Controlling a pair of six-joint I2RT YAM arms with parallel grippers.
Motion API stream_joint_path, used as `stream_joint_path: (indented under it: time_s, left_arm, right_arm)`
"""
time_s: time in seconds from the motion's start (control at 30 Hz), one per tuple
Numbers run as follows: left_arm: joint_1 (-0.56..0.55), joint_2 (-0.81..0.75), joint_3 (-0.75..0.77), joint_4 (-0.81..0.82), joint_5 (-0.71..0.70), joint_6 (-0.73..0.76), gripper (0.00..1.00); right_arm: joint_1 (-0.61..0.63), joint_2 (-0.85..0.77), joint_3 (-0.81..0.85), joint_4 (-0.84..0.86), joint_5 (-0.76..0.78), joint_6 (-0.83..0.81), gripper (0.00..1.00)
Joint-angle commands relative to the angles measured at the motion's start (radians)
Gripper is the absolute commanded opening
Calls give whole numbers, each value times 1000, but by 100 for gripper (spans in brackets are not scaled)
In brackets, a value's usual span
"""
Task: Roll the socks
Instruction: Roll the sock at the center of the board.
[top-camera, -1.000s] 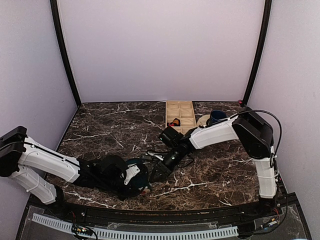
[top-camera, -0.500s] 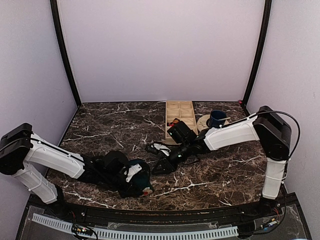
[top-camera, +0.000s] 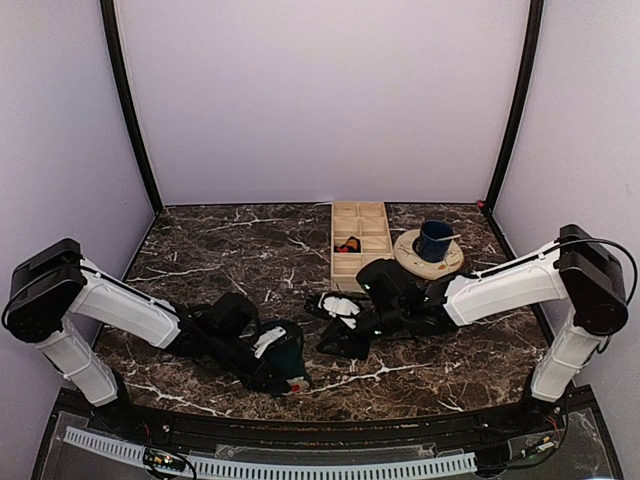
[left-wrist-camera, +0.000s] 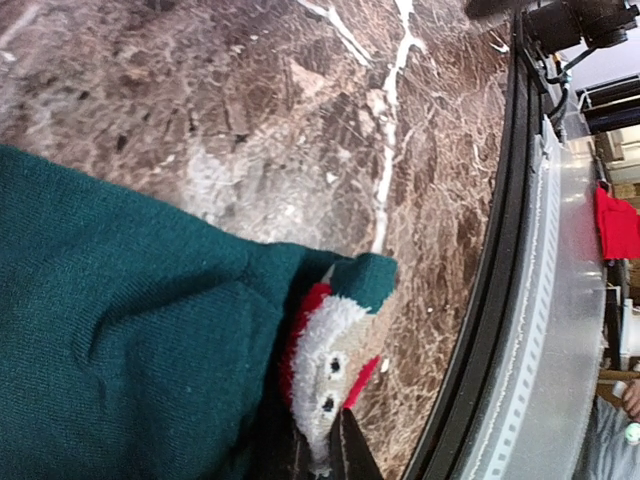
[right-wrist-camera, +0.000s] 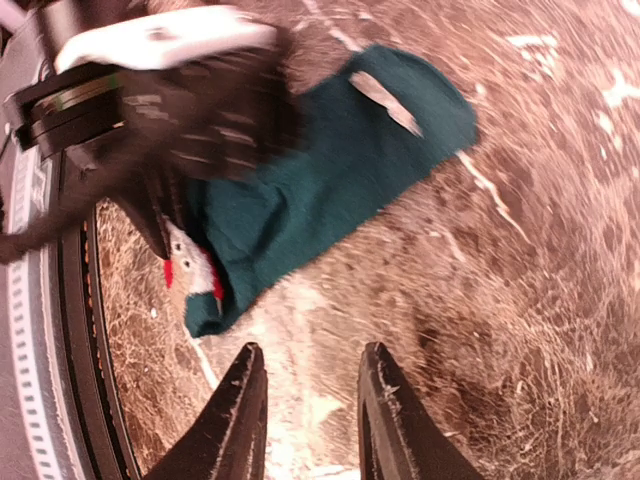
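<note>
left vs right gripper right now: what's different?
The left gripper is shut, pinching the socks at their red-and-white tip; the right gripper is open and holds nothing. The left one sits on the bundle near the front edge of the table; the right one hovers apart from it over bare tabletop. Both are low, with dark fingers.

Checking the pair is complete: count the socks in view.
Only 1 can be made out. The teal sock lies near the table's front edge; the red-and-white pattern at its end is part of it.

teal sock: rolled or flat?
Mostly flat, not rolled. The teal sock lies spread on the table; only one end is folded, showing its own pattern.
</note>
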Motion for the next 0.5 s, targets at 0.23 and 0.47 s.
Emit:
stream_joint_path:
  time_s: [0.23, 0.47]
  left_arm:
    - [22, 92, 20, -84, 100, -11, 0]
    - [42, 122, 32, -79, 147, -9, 0]
  right_arm:
    - [197, -5, 9, -12, 194, -215, 33]
    - [257, 19, 29, -44, 252, -262, 36]
